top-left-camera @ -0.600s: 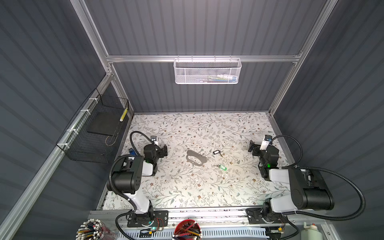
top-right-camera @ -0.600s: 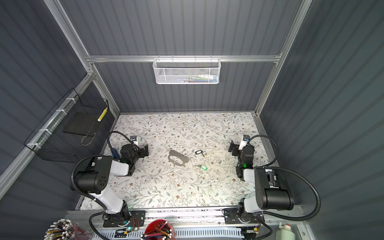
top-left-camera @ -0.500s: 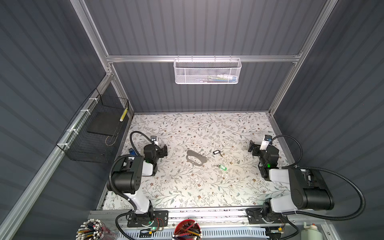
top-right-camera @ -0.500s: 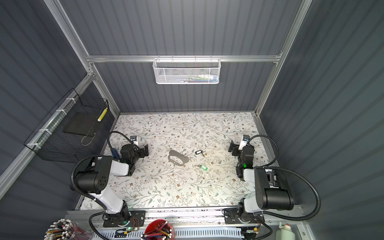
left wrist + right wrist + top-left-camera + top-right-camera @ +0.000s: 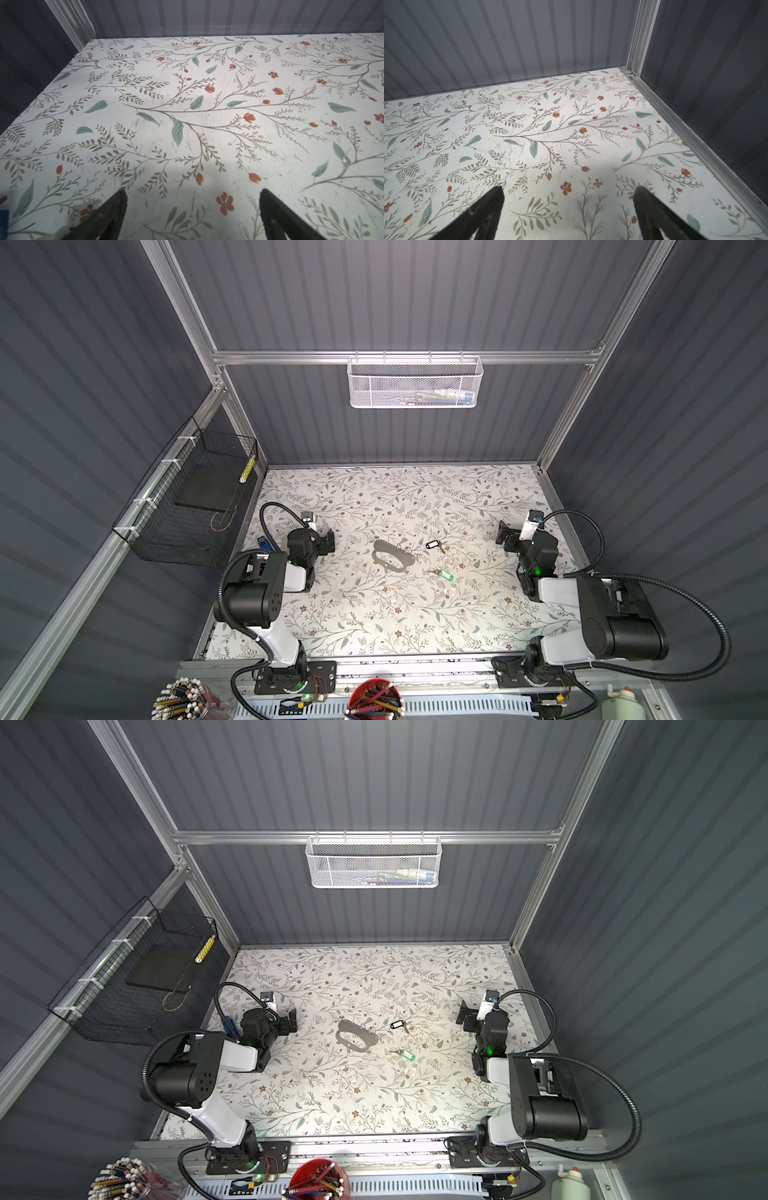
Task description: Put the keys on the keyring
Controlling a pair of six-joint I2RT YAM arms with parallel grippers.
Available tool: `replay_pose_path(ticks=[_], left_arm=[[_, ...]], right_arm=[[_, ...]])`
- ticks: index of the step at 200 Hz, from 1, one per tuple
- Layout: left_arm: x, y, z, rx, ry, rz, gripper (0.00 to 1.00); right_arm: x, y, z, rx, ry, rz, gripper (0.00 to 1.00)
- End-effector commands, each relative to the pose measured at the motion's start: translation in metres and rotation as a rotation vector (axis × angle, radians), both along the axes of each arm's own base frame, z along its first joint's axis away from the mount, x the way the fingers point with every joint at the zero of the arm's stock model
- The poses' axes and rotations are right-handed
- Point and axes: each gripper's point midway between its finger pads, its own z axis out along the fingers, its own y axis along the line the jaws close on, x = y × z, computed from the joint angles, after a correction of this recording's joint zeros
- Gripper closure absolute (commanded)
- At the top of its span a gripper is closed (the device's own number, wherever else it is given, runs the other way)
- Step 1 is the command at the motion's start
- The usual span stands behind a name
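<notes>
Both grippers stood spread wide and empty. Seen in a top view, with the keyring as the middle of the dial, the left gripper [image 5: 328, 540] sat low over the table [image 5: 374, 614] at about nine o'clock. The right gripper [image 5: 504, 536] sat at about three o'clock, and each was well apart from the keyring. The wrist views showed floral tabletop and grey walls past the dark fingers of the left gripper [image 5: 192, 199] and the right gripper [image 5: 569, 193].

The keyring [image 5: 395, 551] lay flat near the table's middle. It looked stiff, thin and light, so it would likely slide if pushed. Its plain curved side seemed the best hold, since that leaves the row of holes free.

The black-tagged key [image 5: 433, 545] lay near the keyring at about three o'clock, and the green-tagged key [image 5: 444, 573] at about four. Neither touched the keyring or the other key. Both looked small, light and slippery, so the plastic tag seemed the surest place to pinch.

Nothing stood between the grippers and these pieces. The black wire basket [image 5: 187, 506] hung off the table at nine o'clock, and the white mesh basket [image 5: 415, 381] hung on the wall at twelve. The red cup [image 5: 370, 701] sat past the table's edge at six.
</notes>
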Motion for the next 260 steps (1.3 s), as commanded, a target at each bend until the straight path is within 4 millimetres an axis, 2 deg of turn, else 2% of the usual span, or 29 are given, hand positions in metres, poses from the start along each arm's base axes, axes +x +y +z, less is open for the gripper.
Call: replay_pose_path(ticks=[1,102,113,124,139,164,181,186,212,229,260], left_arm=[[0.006,0.002,0.003,0.005,-0.009,-0.004,0.00],[0.005,0.002,0.003,0.008,-0.007,-0.003,0.00],[0.004,0.007,0.005,0.008,-0.011,0.031,0.00],[0.005,0.014,0.009,0.007,-0.017,0.080,0.00],[0.008,0.019,0.018,0.012,0.003,0.110,0.00],[0.012,0.022,0.037,0.010,0.060,0.130,0.00],[0.011,0.018,0.053,-0.026,0.102,0.130,0.00],[0.011,0.016,0.058,-0.049,0.103,0.124,0.00],[0.004,-0.012,0.081,-0.138,0.091,0.037,0.00],[-0.005,-0.026,0.086,-0.171,0.144,0.037,0.00],[-0.025,-0.058,0.086,-0.120,0.286,-0.007,0.00]], right_arm=[[0.003,-0.001,0.005,-0.001,-0.014,0.005,0.01],[0.003,-0.001,0.005,-0.006,-0.015,0.004,0.02],[-0.001,-0.008,0.007,-0.002,-0.030,-0.047,0.04],[-0.006,-0.017,0.013,0.001,-0.058,-0.100,0.07],[-0.011,-0.018,0.023,-0.003,-0.061,-0.109,0.09],[-0.015,-0.021,0.051,0.012,-0.035,-0.145,0.07],[-0.013,-0.007,0.062,0.036,0.040,-0.087,0.09],[-0.016,-0.003,0.074,0.035,0.029,-0.081,0.10],[-0.021,0.024,0.077,0.074,0.085,-0.008,0.13],[-0.025,0.048,0.077,0.096,0.126,0.032,0.15],[-0.032,0.096,0.086,0.136,0.190,0.115,0.21]])
